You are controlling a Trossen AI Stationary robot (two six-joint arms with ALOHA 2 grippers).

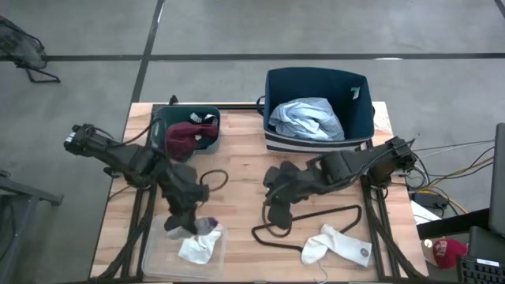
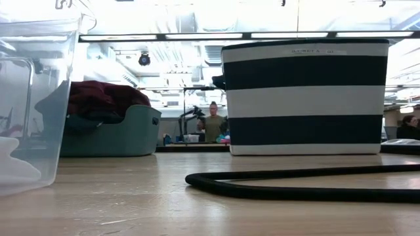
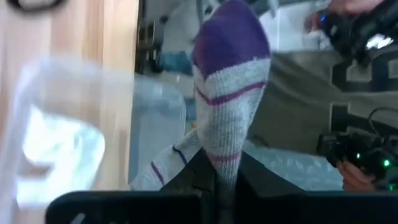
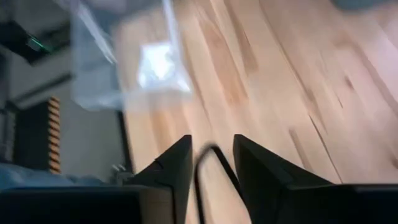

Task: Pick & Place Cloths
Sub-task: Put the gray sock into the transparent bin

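L gripper [image 1: 180, 227] clamped on grey/purple sock [image 3: 227, 93], hovering at edge of clear tray [image 1: 158, 254]; white cloth [image 1: 196, 249] lies in tray. R gripper [image 1: 278, 214] just right of tray, fingers apart w/ black hanger [image 1: 316, 214] wire on table well below them. White socks [image 1: 335, 244] on table beside hanger. Light blue shirt [image 1: 308, 118] in striped bin [image 2: 305, 98], maroon piece [image 1: 183, 138] in teal bin [image 1: 207, 117].

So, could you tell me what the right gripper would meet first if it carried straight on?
Probably the table top or the black hanger wire lying on it: the right gripper, above the wire, points down toward them, though depth is unclear.
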